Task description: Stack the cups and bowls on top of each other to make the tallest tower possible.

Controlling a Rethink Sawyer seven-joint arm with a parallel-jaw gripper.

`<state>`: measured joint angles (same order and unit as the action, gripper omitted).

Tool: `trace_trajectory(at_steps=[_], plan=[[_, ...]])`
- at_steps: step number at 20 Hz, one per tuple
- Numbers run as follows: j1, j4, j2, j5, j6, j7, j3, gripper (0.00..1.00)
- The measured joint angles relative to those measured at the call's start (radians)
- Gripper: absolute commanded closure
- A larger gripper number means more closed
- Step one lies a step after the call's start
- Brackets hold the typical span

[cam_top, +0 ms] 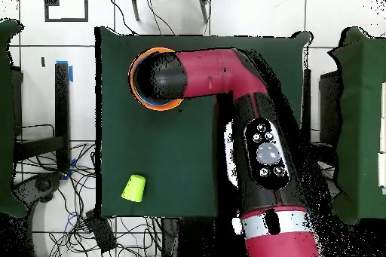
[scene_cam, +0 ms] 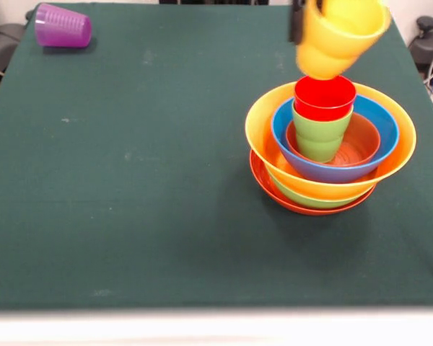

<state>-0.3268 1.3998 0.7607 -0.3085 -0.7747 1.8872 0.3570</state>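
Nearest the lens is bare green table (scene_cam: 166, 245), then the tower (scene_cam: 330, 148), and it sits directly beneath my gripper (scene_cam: 304, 21). From the base up: the wide red-orange bowl (scene_cam: 303, 207), a sliver of green bowl (scene_cam: 314, 200), the large orange-yellow bowl (scene_cam: 258, 122), the blue bowl (scene_cam: 387, 130) and the small orange bowl (scene_cam: 362, 143). A light green cup (scene_cam: 321, 137) stands in that last one, with the red cup (scene_cam: 325, 97) nested in it.

Just above the red cup hangs the yellow cup (scene_cam: 339, 36), tilted and clear of everything below. I've got it clamped at its rim, with only a dark bit of finger showing beside it. From overhead my arm (cam_top: 226, 69) covers the pile, leaving just an arc of bowl rim.

By my reckoning, five bowls and two cups are placed, and this yellow one needs levelling before it goes down. One cup is left: the purple cup (scene_cam: 63, 25) lies on its side well away from my gripper across the table, near the table's edge.
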Motion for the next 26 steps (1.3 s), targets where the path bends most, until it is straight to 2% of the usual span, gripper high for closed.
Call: trace_trajectory(at_steps=[6, 10, 17, 26], plan=[[0.081, -0.146, -0.021, 0.000, -0.088, 0.000, -0.008, 1.00], [0.096, -0.210, -0.034, 0.001, -0.121, 0.000, -0.009, 1.00], [0.072, -0.273, -0.036, 0.010, -0.148, 0.000, -0.021, 1.00], [0.029, -0.273, -0.035, 0.010, -0.148, 0.000, -0.046, 1.00]])
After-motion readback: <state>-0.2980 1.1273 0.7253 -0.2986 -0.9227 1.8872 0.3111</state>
